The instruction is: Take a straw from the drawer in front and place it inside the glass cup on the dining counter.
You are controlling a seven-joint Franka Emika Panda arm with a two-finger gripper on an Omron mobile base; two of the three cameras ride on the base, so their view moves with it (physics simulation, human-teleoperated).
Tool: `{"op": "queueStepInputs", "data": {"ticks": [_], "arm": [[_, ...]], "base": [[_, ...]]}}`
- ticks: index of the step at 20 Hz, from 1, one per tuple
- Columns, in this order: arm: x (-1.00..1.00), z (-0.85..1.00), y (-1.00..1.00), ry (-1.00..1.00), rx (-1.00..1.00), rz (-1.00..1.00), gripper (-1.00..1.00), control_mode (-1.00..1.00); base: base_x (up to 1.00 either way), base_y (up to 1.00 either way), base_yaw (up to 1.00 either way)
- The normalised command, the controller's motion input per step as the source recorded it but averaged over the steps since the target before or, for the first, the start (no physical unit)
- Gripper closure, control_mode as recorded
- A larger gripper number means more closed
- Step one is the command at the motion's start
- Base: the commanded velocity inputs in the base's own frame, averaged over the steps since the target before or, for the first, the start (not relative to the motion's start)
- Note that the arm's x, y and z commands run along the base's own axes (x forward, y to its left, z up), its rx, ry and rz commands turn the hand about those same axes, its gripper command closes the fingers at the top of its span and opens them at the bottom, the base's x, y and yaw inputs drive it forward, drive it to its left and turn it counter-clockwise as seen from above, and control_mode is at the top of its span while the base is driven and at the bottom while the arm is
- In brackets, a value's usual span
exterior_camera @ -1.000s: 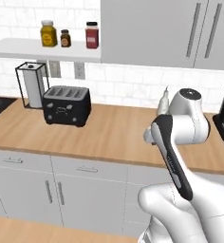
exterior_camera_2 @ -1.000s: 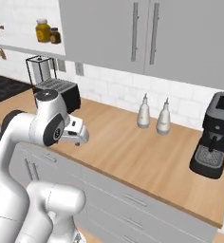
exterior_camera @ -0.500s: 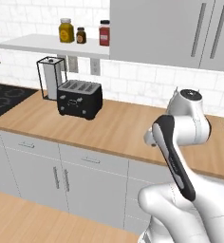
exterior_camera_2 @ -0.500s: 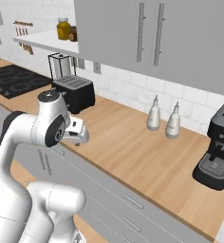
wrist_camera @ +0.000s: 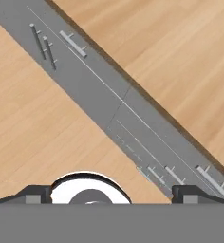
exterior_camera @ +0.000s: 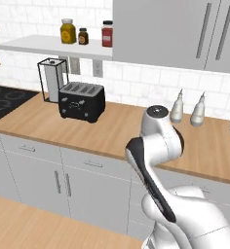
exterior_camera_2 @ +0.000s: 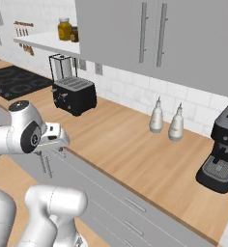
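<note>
one toaster (exterior_camera: 81, 101), two white bottles (exterior_camera: 177, 107), three jars (exterior_camera: 67, 31), one coffee machine (exterior_camera_2: 224, 146).

White tile wall (exterior_camera: 136, 80) behind wood counter (exterior_camera: 112, 126). Grey upper cabinets (exterior_camera: 185, 34) w/ silver bar handles; white shelf (exterior_camera: 48, 46) to their left w/ jars (exterior_camera: 68, 31). Black toaster (exterior_camera: 82, 101) beside towel holder (exterior_camera: 51, 80); hob (exterior_camera: 5, 99) at far left. Two white bottles (exterior_camera_2: 166, 120) near wall, coffee machine (exterior_camera_2: 223, 147) to their right. Grey base cabinets (exterior_camera: 63, 180), wood floor (exterior_camera: 34, 228).
</note>
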Motion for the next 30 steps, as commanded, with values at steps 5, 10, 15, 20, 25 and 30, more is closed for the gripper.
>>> {"op": "queueStepInputs", "data": {"ticks": [5, 10, 15, 20, 25, 30], "arm": [[0.15, -0.42, 0.88, -0.04, -0.17, 0.0, -1.0, -1.0], [0.58, -0.28, 0.6, -0.09, -0.1, 0.0, -1.0, -1.0], [0.79, -0.24, 0.88, 0.03, -0.25, -0.01, -1.0, -1.0], [0.58, -0.04, 0.87, 0.13, -0.3, -0.1, -1.0, -1.0], [0.58, -0.25, 0.46, 0.01, -0.15, -0.06, -1.0, -1.0], [0.42, -0.85, 0.01, -0.03, -0.16, 0.0, -1.0, -1.0]], "base": [[0.0, 0.0, 0.0], [0.0, 0.0, 0.0], [0.0, 0.0, 0.0], [0.0, 0.0, 0.0], [0.0, 0.0, 0.0], [0.0, 0.0, 0.0]]}}
